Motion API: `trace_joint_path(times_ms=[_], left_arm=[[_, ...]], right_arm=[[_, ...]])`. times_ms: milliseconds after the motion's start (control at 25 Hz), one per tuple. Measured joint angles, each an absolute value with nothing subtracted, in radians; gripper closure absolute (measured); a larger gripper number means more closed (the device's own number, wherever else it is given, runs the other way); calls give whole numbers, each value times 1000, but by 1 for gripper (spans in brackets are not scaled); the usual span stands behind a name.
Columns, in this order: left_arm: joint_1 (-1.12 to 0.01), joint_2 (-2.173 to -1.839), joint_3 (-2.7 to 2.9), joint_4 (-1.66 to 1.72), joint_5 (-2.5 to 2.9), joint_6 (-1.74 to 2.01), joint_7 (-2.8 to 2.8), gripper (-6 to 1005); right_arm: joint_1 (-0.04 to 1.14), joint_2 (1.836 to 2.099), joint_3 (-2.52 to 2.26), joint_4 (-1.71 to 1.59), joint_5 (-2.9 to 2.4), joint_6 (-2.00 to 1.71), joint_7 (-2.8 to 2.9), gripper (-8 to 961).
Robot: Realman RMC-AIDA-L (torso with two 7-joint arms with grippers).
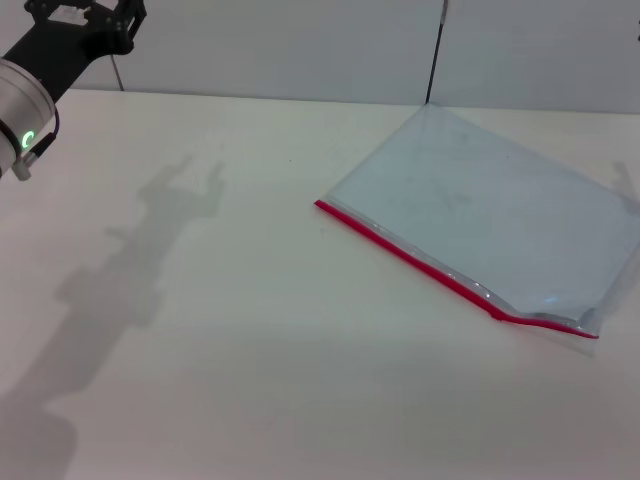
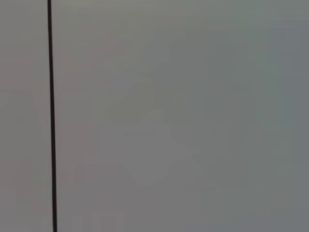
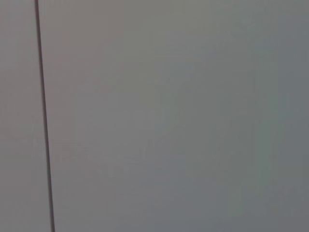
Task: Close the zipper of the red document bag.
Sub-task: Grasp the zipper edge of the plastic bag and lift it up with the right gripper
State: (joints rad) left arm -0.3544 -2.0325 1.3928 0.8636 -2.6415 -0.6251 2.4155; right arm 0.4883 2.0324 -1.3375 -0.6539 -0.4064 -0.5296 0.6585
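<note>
The red document bag (image 1: 490, 215) is seen lying flat on the white desk (image 1: 250, 330), toward the far right corner and set at an angle. The zipper (image 1: 420, 262) is seen along its near long edge, running diagonally toward the right edge. The left end effector (image 1: 85, 22) is held high over the far left corner, nothing gripped; it is part open. The right end effector is not seen; both wrist views show only a grey wall (image 2: 183, 116).
</note>
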Motion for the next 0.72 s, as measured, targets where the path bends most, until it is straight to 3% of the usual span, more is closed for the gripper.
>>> trace_joint_path(times_ms=[720], left_arm=[[-351, -2031, 1384, 852, -2634, -633, 2394, 571]], right_arm=[[489, 2034, -1338, -640, -406, -538, 699, 376]])
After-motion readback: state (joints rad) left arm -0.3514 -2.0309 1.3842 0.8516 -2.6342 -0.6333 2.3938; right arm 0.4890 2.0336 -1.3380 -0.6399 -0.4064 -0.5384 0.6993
